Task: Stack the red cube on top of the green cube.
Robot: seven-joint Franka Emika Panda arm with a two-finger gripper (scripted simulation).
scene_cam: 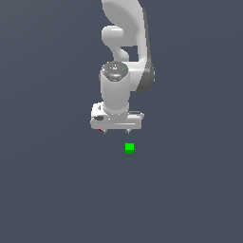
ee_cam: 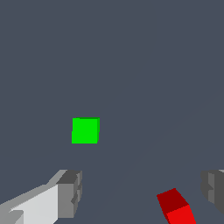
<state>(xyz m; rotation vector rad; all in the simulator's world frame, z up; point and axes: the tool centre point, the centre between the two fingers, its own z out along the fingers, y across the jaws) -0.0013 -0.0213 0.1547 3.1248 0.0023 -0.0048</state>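
- The gripper [scene_cam: 116, 131] is seen from above in the exterior view, hanging over a plain dark grey floor [scene_cam: 52, 190], its white body hiding most of what lies beneath it.
- The jaws are spread wide and nothing is clamped between them; in the wrist view the two grey fingertips [ee_cam: 70, 192] stand well apart, one at each side of the picture.
- The red cube [ee_cam: 177, 208] is shown in the wrist view lying on the floor between the fingers, nearer to one fingertip than the other and touching neither.
- The red cube is turned at an angle to the line of the fingers, one corner pointing away from the hand; as a cube it has no long axis.
- In the exterior view only a sliver of the red cube [scene_cam: 100, 130] is visible, at the gripper's lower edge beside one fingertip.
- The green cube [scene_cam: 129, 147] is set apart from the red one, just beyond the gripper and clear of it in both views.
- The green cube [ee_cam: 85, 130] is seen nearly square-on in the wrist view, its edges roughly level with the picture's.
- No lettering, brand or label can be read on the cubes, the arm or the floor.
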